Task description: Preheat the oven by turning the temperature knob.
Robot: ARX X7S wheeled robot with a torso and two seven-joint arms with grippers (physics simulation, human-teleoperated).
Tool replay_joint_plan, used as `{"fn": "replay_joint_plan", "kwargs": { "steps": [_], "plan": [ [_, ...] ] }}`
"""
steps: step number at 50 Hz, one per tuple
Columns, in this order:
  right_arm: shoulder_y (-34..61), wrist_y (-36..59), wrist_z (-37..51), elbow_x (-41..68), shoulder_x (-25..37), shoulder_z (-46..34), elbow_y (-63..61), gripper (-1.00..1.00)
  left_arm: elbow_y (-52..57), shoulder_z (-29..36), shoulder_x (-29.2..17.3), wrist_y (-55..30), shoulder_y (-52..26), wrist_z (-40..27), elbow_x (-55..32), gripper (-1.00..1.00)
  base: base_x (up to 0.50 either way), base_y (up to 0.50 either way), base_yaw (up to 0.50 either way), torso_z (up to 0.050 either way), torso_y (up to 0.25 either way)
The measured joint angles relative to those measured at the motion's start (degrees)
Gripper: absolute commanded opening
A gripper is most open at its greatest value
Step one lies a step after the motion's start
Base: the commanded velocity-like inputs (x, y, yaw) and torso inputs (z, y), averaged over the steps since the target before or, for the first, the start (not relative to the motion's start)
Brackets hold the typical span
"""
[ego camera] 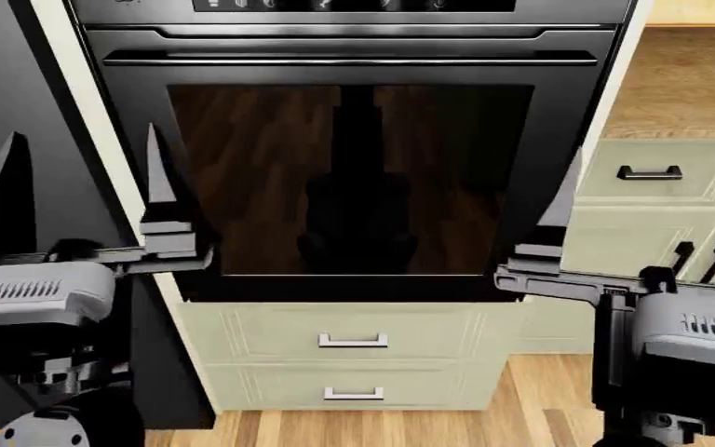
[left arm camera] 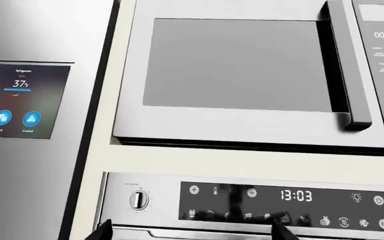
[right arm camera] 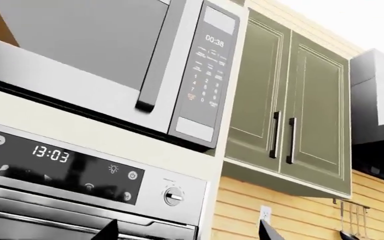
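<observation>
The oven [ego camera: 351, 177] fills the head view with its dark glass window and steel bar handle [ego camera: 351, 58]. Its display panel [left arm camera: 289, 205] reads 13:03. The temperature knob [right arm camera: 173, 197], with a broad silver collar, sits at the panel's right end in the right wrist view. A second knob [left arm camera: 138, 199] with a thin dark ring sits at the left end. My left gripper [left arm camera: 193, 231] [ego camera: 85, 186] and right gripper [right arm camera: 188, 232] [ego camera: 654, 196] are both open and empty. They point upward in front of the oven and touch nothing.
A steel microwave [left arm camera: 239, 75] sits above the oven. A fridge with a touch screen [left arm camera: 22, 100] stands to the left. Green wall cabinets [right arm camera: 292, 115] hang to the right. Cream drawers [ego camera: 351, 340] lie below the oven, with more at the right [ego camera: 650, 172].
</observation>
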Motion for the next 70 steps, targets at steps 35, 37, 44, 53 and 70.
{"fn": "replay_joint_plan", "kwargs": {
  "steps": [35, 37, 44, 53, 70],
  "plan": [
    [-1.3, -7.0, -5.6, 0.2, -4.4, 2.7, -8.0, 1.0, 11.9, -2.4, -2.9, -3.5, -1.6, -2.8, -5.9, 1.0, 0.12, 0.0, 0.0, 0.0, 0.0],
    [-1.5, -7.5, -5.7, 0.3, -4.4, 2.7, -8.1, 1.0, 12.2, -2.4, -3.0, -3.6, -1.6, -3.0, -6.0, 1.0, 0.5, 0.0, 0.0, 0.0, 0.0],
    [-1.6, -7.6, -5.7, -0.2, -4.5, 2.5, -8.1, 1.0, 13.1, -2.6, -3.5, -4.0, -1.7, -3.5, -6.8, 1.0, 0.18, 0.0, 0.0, 0.0, 0.0],
    [-1.9, -7.6, -5.9, -0.8, -4.6, 2.0, -8.2, 1.0, 14.0, -3.0, -4.1, -3.5, -1.5, -3.8, -7.9, 1.0, 0.0, 0.0, 0.0, 0.01, 0.0],
    [-3.0, -8.0, -7.5, -1.9, -4.6, 0.7, -8.2, 1.0, 14.2, -3.7, -5.3, -2.3, -1.2, -3.6, -11.1, 1.0, 0.0, 0.0, 0.0, 0.05, 0.0]
  ]
}}
